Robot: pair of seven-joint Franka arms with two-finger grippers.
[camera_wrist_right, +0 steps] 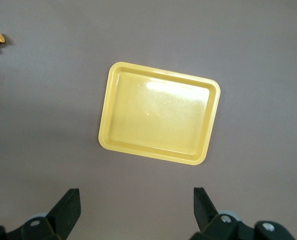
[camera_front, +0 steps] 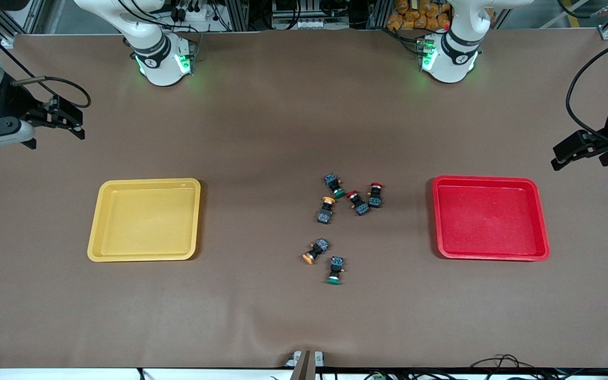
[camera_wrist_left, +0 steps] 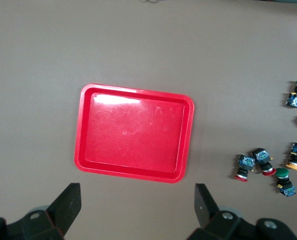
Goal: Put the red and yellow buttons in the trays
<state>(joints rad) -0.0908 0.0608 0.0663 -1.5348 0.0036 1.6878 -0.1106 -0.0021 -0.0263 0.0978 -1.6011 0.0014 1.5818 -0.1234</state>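
Two red-capped buttons lie side by side mid-table, toward the red tray. One orange-yellow-capped button lies beside them, another nearer the front camera. The yellow tray sits toward the right arm's end and holds nothing, and so does the red tray. My left gripper hangs open and empty, high by the red tray; its view shows its own jaws and the red caps. My right gripper hangs open and empty, high by the yellow tray; its own jaws show in the right wrist view.
Two green-capped buttons lie among the others, one farthest from the front camera, one nearest it. The brown table mat spreads between the trays and the arm bases. Cables hang at both table ends.
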